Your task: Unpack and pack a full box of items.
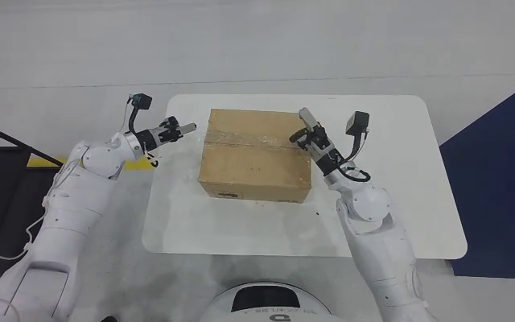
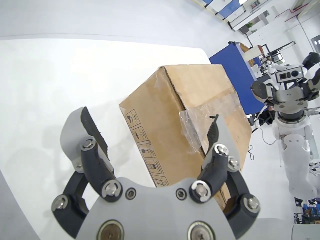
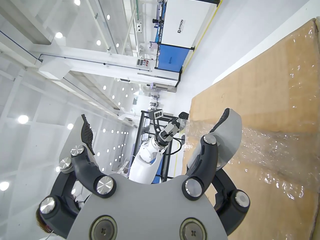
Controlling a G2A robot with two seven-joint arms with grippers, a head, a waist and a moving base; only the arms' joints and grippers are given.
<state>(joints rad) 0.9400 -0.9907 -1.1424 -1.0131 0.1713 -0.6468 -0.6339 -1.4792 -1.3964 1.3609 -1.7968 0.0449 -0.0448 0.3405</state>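
A brown cardboard box [image 1: 255,154] stands closed in the middle of the white table [image 1: 402,209], its flaps taped along the top seam. My left gripper [image 1: 187,127] hovers open just off the box's left side, near the top edge. In the left wrist view the box [image 2: 190,116] lies ahead of the open fingers [image 2: 88,123], with loose clear tape [image 2: 207,118] on its end. My right gripper [image 1: 306,124] is open at the box's upper right corner, one finger [image 3: 228,123] over the taped cardboard [image 3: 275,126].
The table's near edge and right half are bare. A dark blue panel [image 1: 491,185] stands beside the table on the right. Yellow floor tape [image 1: 48,161] and a black frame lie to the left of the table.
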